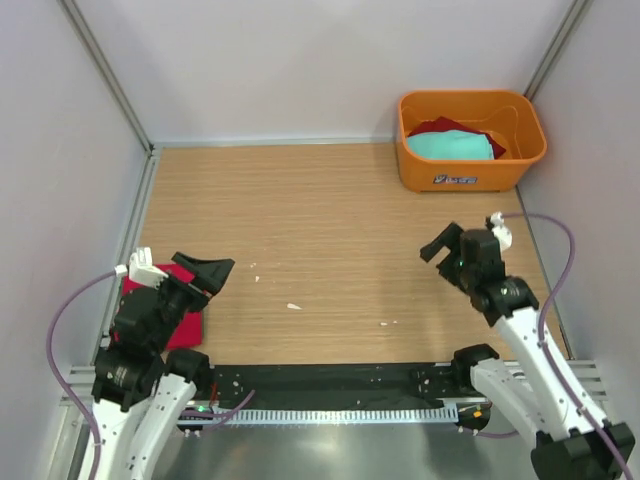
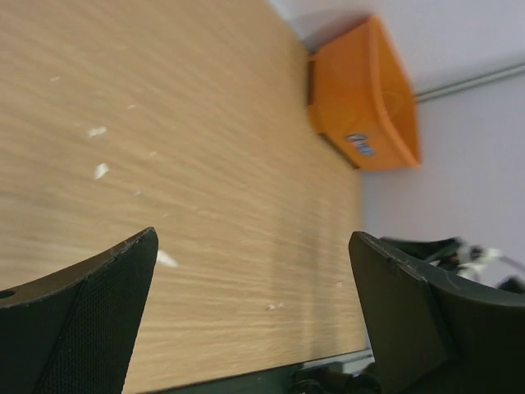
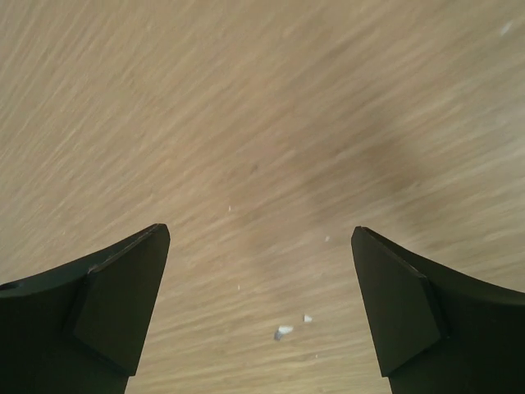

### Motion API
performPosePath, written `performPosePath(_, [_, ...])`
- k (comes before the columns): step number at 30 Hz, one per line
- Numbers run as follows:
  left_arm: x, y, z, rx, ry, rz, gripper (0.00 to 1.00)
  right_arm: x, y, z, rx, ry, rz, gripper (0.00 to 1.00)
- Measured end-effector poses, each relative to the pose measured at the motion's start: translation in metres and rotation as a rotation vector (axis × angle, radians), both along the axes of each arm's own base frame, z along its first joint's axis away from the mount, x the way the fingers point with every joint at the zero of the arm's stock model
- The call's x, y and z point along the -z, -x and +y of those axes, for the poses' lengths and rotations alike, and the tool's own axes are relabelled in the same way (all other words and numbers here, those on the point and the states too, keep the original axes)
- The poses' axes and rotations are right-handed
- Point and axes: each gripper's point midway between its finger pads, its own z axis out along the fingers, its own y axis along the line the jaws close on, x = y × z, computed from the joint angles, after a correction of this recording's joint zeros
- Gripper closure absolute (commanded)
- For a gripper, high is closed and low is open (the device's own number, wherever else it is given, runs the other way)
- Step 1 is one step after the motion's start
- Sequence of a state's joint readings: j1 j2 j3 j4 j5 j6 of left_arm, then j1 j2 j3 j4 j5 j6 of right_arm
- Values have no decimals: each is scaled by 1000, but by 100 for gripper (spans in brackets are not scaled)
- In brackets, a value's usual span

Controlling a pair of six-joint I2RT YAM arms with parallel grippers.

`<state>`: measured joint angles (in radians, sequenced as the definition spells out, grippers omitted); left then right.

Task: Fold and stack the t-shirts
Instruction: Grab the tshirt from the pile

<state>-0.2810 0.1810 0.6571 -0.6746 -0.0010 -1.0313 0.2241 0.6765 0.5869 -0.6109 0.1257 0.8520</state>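
Light wooden tabletop (image 1: 330, 230) fills the floor of a booth closed in by pale walls (image 1: 300, 60). At its far right corner a mint-green cloth t-shirt (image 1: 450, 146) lies on top inside a rectangular orange plastic tub (image 1: 510, 170). A deep red cloth t-shirt (image 1: 438, 126) shows behind and beside it, toward the tub's far wall. A second deep red t-shirt (image 1: 188, 328) lies flat on the table at the near left corner, well apart from the tub. My left arm covers part of it, so I cannot tell how neatly it is folded.

My left gripper (image 1: 208, 272) hangs just beyond that red cloth, toward the middle of the table. Its two black fingers (image 2: 90, 320) are spread wide with nothing between them, and through the gap my wrist camera sees bare wood and the tub in the distance. My right gripper (image 1: 442, 243) hovers over the right side of the table, between the tub and my base. Its fingers are also wide apart and hold nothing, with only blurred wood grain beneath. A few small white flecks (image 1: 293, 306) dot the wood between my two grippers.
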Motion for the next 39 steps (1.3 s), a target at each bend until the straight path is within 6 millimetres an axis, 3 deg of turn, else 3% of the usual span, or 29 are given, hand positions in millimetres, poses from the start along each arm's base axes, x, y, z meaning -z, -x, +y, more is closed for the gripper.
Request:
performPosePath(3, [6,-3,6,-15,-93,126,0,-43,-35,-21,61,148,-20,0])
performPosePath(6, [-4,-5,6,10,-175,169,0,-90,-76,-37,113,284,-54,1])
performPosePath(9, [-17,-11,3,49,-235,188,0,-137,-122,-52,136,400,-125,16])
performPosePath(12, [-15,-15,-7,126,-272,212,0,-170,-178,-82,210,455,-173,24])
performPosePath(15, [-3,-19,-20,223,-309,256,4,-181,-231,-128,302,488,-179,33])
performPosePath(17, [1,-19,-27,282,-323,264,5,-174,-272,-159,349,509,-167,46])
performPosePath(19, [3,-20,-33,329,-336,262,9,-158,-301,-179,365,520,-144,51])
performPosePath(25, [-2,-24,-39,402,-405,227,11,-77,-380,-192,335,512,-60,56])
performPosePath(29, [-13,-27,-41,430,-465,193,11,-17,-396,-191,296,503,18,69])
performPosePath(32, [-12,-28,-39,438,-506,190,11,9,-399,-191,279,495,53,73])
performPosePath(36, [-7,-29,-36,442,-548,202,10,14,-407,-192,274,486,36,83])
performPosePath(39, [-3,-29,-34,441,-567,214,9,6,-417,-192,272,486,-2,99])
